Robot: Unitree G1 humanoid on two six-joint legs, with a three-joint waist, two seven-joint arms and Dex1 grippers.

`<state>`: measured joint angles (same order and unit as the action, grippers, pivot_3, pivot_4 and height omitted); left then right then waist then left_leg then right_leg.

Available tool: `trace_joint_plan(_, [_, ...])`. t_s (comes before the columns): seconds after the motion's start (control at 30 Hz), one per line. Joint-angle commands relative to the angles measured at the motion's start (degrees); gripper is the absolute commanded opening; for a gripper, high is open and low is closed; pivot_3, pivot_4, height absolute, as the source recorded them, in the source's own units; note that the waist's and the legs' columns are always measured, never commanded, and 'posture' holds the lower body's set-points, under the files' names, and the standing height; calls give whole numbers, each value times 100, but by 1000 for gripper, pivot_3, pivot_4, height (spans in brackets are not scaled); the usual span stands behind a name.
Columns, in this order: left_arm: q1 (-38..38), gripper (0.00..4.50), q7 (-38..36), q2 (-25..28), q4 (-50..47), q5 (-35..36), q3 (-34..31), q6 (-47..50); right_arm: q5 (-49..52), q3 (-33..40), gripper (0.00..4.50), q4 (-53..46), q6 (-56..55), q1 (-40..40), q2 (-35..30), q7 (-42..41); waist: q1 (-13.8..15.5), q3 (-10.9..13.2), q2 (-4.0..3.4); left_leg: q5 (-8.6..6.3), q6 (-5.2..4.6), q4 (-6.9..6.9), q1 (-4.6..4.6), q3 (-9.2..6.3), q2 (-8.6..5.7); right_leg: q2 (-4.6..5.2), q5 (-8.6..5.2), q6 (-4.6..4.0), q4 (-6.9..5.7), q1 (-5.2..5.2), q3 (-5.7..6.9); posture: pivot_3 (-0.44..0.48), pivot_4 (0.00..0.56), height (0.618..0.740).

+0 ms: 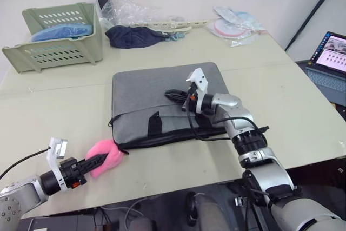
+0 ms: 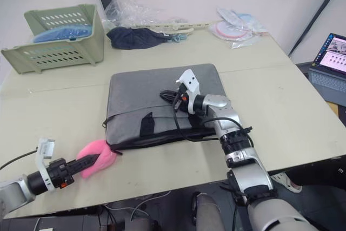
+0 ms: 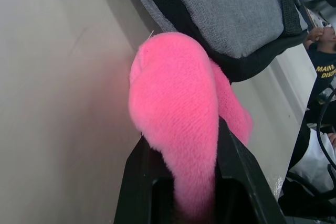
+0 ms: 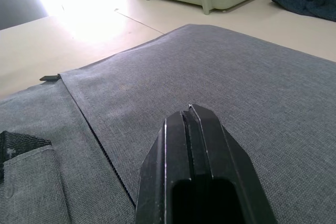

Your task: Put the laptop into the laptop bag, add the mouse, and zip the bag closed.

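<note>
Grey fabric laptop bag (image 1: 165,101) is lying flat on the beige counter (image 1: 65,106), seemingly packed, since no laptop or mouse is lying out beside it. Left gripper (image 3: 181,182) is clamping the pink fluffy charm (image 3: 176,129) at the bag's corner; right gripper (image 4: 191,129), fingers together, is pressing the bag's top. Zipping looks nearly done.

Head pair high, wrist cameras close.
My two head eyes look forward and down over the worktop (image 1: 65,106); both wrist cameras sit close, sharing the laptop bag (image 1: 162,101).
</note>
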<state>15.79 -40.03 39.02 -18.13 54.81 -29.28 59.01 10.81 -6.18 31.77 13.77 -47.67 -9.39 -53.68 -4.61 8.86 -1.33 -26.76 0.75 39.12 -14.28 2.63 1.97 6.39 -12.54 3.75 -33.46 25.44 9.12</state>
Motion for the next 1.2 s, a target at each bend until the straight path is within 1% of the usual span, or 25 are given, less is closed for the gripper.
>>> trace_joint_plan(0.03, [213, 438, 31, -128, -215, -64, 618, 170, -190, -224, 0, 517, 188, 306, 85, 49, 14, -8, -12, 0, 0, 0, -1, -1, -2, 2, 0, 0, 0, 0, 0, 0, 150, 740])
trace_joint_plan(0.27, [113, 438, 118, -202, -199, -80, 665, 44, -198, -225, 0, 536, 175, 288, 102, 50, 32, -26, -35, 0, -1, -1, -1, -5, -8, 6, 0, 0, 2, 0, 0, 0, 150, 740])
trace_joint_plan(0.37, [50, 1423, 179, -152, 10, -79, 464, 40, -206, -214, 0, 565, 161, 272, 95, 52, 36, -27, -34, 0, -1, -1, -1, -5, -8, 6, 0, 0, 2, 0, 0, 0, 150, 740])
trace_joint_plan(0.4, [45, 1959, 196, -131, 59, -74, 401, 46, -205, -213, 0, 566, 160, 271, 96, 52, 37, -27, -34, 0, -2, -1, -2, -5, -9, 6, 0, 0, 2, 0, 0, 0, 150, 740])
trace_joint_plan(0.43, [46, 2590, 202, -119, 80, -70, 371, 50, -204, -213, 0, 565, 160, 271, 97, 53, 36, -27, -35, 0, -2, -1, -1, -5, -9, 6, 0, 0, 2, 0, 0, 0, 150, 740])
trace_joint_plan(0.47, [81, 2945, 185, -65, 106, -109, 334, 38, -204, -213, 0, 571, 157, 269, 101, 54, 37, -29, -39, 0, -2, -1, -1, -6, -9, 6, 0, 0, 2, -1, 0, 0, 150, 740])
trace_joint_plan(0.5, [131, 3435, 175, -16, 104, -154, 318, 23, -203, -214, 0, 568, 155, 276, 103, 54, 37, -33, -44, 0, -2, -1, -1, -6, -9, 8, 0, 0, 2, -1, 0, 0, 150, 740])
trace_joint_plan(0.53, [192, 3814, 158, 37, 108, -197, 306, 15, -204, -214, 0, 570, 152, 280, 107, 55, 38, -38, -50, 0, -2, -1, -1, -6, -9, 8, 0, 0, 2, -1, 0, 0, 150, 740])
trace_joint_plan(0.57, [267, 4410, 125, 91, 112, -221, 278, 11, -204, -214, 0, 571, 150, 284, 109, 54, 38, -42, -56, 0, -1, -1, 0, -6, -8, 9, 0, 0, 2, -1, 0, 0, 150, 740])
trace_joint_plan(0.6, [353, 4410, 71, 146, 118, -215, 230, 23, -205, -215, 0, 575, 146, 285, 113, 53, 38, -51, -72, 0, -1, -1, 0, -6, -8, 9, 0, 0, 2, -1, 0, 0, 150, 740])
trace_joint_plan(0.7, [584, 4410, -111, 286, 132, -161, 52, 26, -210, -212, 0, 591, 138, 277, 125, 51, -12, -55, -81, -1, 1, -2, 1, -6, 1, 8, -7, -5, 2, 0, 0, 0, 150, 740])
trace_joint_plan(0.8, [1192, 4410, -503, 555, 183, -196, -329, -32, -206, -211, 0, 552, 150, 307, 129, 46, -55, -53, -90, -8, 16, -13, 9, -3, 22, -2, -27, -22, -3, 7, 3, 0, 150, 740])
trace_joint_plan(0.83, [1431, 4410, -692, 651, 254, -189, -535, -49, -204, -211, 0, 550, 149, 312, 128, 43, -60, -51, -93, -12, 23, -14, 13, -3, 33, -12, -34, -33, -6, 7, 5, 0, 150, 740])
trace_joint_plan(0.9, [1680, 4410, -893, 749, 332, -162, -746, -85, -202, -211, 0, 542, 151, 319, 123, 38, -46, -49, -97, -18, 35, -13, 15, -2, 54, -36, -41, -41, -7, 8, 7, 0, 150, 740])
trace_joint_plan(0.93, [1886, 4410, -1070, 809, 394, -162, -909, -113, -201, -211, 0, 545, 149, 318, 123, 34, -36, -49, -97, -21, 39, -13, 15, -1, 59, -68, -45, -47, -6, 9, 8, 0, 150, 740])
trace_joint_plan(1.03, [2307, 4410, -1452, 943, 491, -198, -1176, -164, -200, -209, 0, 570, 136, 305, 129, 31, -35, -53, -88, -26, 49, -13, 15, 1, 74, -82, -55, -63, -10, 12, 8, 0, 150, 740])
trace_joint_plan(1.13, [2495, 4410, -1722, 1071, 598, -224, -1341, -239, -204, -214, 0, 588, 121, 292, 146, 37, -24, -51, -91, -27, 52, -14, 15, 2, 76, -83, -61, -73, -13, 19, 9, 0, 150, 740])
trace_joint_plan(1.2, [2370, 4410, -1826, 1202, 1003, -334, -1526, -371, -207, -226, 0, 575, 117, 298, 162, 39, -19, -53, -85, -28, 52, -14, 14, 1, 76, -83, -62, -73, -15, 19, 9, 0, 150, 740])
